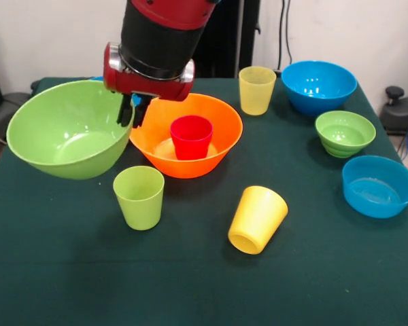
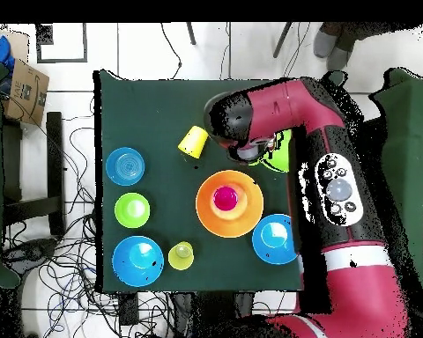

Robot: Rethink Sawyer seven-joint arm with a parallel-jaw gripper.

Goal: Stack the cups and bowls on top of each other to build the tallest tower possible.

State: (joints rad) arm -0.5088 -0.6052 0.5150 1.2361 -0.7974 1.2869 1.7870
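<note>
A: Where is the gripper [image 1: 130, 113]?

B: Upper left of the front view, under the red and black arm [image 1: 164, 34]. Its dark fingers are closed over the rim of the large lime green bowl [image 1: 68, 129], which hangs tilted above the table [image 1: 190, 285], its opening turned toward the camera, at the left of the frame.

A: What sits closest to it?

B: The orange bowl [image 1: 211, 146], just right of the gripper, upright on the cloth. A red cup [image 1: 191, 136] stands upright inside it. In the overhead view the same pair is at the middle: orange bowl [image 2: 208, 211] with the red cup [image 2: 226, 198] in its centre.

A: And below that?

B: A lime green cup [image 1: 139, 197] stands upright just in front of the orange bowl, lower left of centre. To its right a bright yellow cup [image 1: 257, 219] lies on its side, base toward the camera.

A: Further out?

B: A paler yellow cup [image 1: 256, 89] stands upright at the top centre, behind the orange bowl. Right of it, a blue bowl [image 1: 318, 86] in the upper right. Below that, a small green bowl [image 1: 345, 133], then a shallow blue bowl [image 1: 379, 185] at the right edge. The overhead view shows one more blue bowl [image 2: 274, 238] beside the orange bowl, next to the arm
</note>
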